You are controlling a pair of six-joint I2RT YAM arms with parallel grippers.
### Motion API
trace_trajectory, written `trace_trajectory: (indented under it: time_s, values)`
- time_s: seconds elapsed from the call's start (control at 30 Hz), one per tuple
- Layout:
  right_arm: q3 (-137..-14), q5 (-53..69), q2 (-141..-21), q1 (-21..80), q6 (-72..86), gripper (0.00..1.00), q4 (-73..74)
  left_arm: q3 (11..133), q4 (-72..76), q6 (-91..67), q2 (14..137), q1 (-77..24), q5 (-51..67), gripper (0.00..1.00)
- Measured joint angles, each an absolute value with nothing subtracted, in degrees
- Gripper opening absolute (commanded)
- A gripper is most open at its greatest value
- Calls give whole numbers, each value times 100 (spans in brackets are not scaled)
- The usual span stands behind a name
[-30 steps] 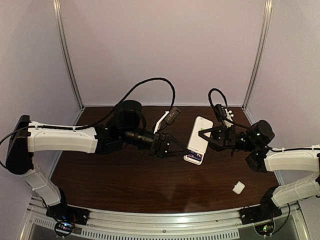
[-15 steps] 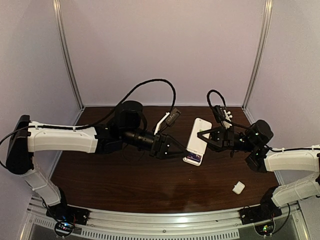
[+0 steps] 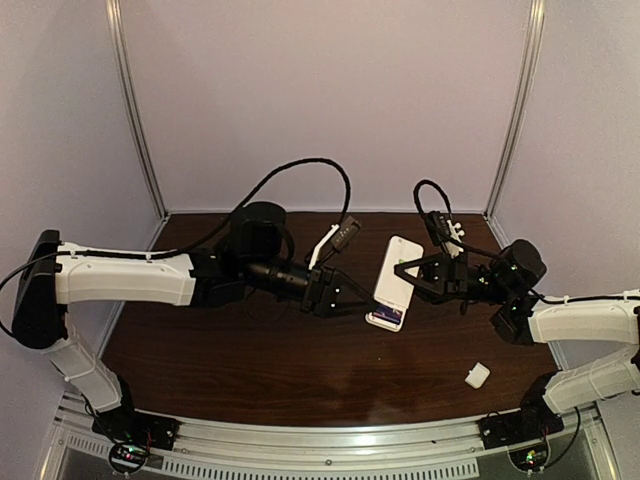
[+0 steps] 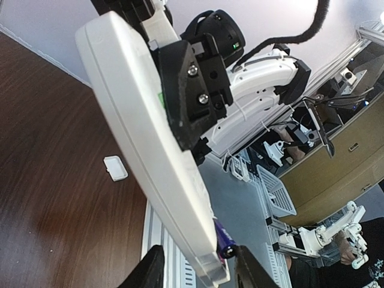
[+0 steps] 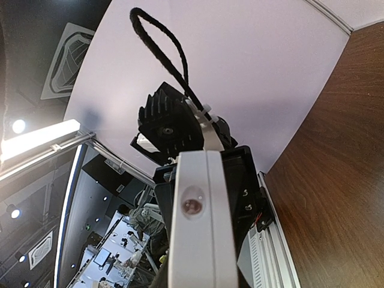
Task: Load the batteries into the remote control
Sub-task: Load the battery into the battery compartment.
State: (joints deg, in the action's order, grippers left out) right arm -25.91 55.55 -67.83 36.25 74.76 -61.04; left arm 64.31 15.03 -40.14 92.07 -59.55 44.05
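Observation:
My right gripper (image 3: 408, 271) is shut on the white remote control (image 3: 398, 275) and holds it off the table, plain back up. In the left wrist view the remote (image 4: 141, 129) runs edge-on, with the right gripper's black jaw clamped across its middle. A purple battery (image 4: 222, 239) lies in the open compartment at the remote's near end (image 3: 388, 317). My left gripper (image 4: 198, 271) is open, and its fingers (image 4: 150, 270) stand on either side of that end. The right wrist view shows the remote's far end (image 5: 198, 231) filling the space between its jaws.
A small white cover piece (image 3: 477, 375) lies on the dark wooden table (image 3: 250, 360) at the front right, also seen past the remote (image 4: 115, 168). A metal rail (image 3: 330, 440) edges the table's near side. Purple walls close the back and sides.
The left gripper's jaws have parted at the remote's near end. Both arms and the remote have barely moved.

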Motion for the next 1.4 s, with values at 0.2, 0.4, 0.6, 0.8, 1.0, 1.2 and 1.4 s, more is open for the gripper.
trace_trajectory:
  time_s: [0.2,0.4,0.6,0.8,1.0,1.2,1.4]
  values:
    - [-2591,5551,-6783,3623,7472,0,-6062,6504,1208,-3922,9207,-5931,4278,36]
    - [-2591,5496,-6796,3623,7463,0,-5929,6676,805,-3750,9207,-5933,4045,34]
    - [-2591,5367,-6812,3614,7356,0,-5725,6923,176,-3496,9207,-5937,3691,35]
    - [-2600,5258,-6812,3614,7164,0,-5380,7196,-506,-3138,9238,-5961,3216,57]
    - [-2707,5203,-6770,3614,6834,0,-4836,7273,-720,-3046,9465,-6016,3168,61]
    - [-2714,5103,-6770,3614,6696,0,-4569,7303,-709,-3059,9682,-6114,3199,61]
    - [-2716,4991,-6770,3614,6606,0,-4423,7441,-757,-3162,9850,-6136,3116,50]
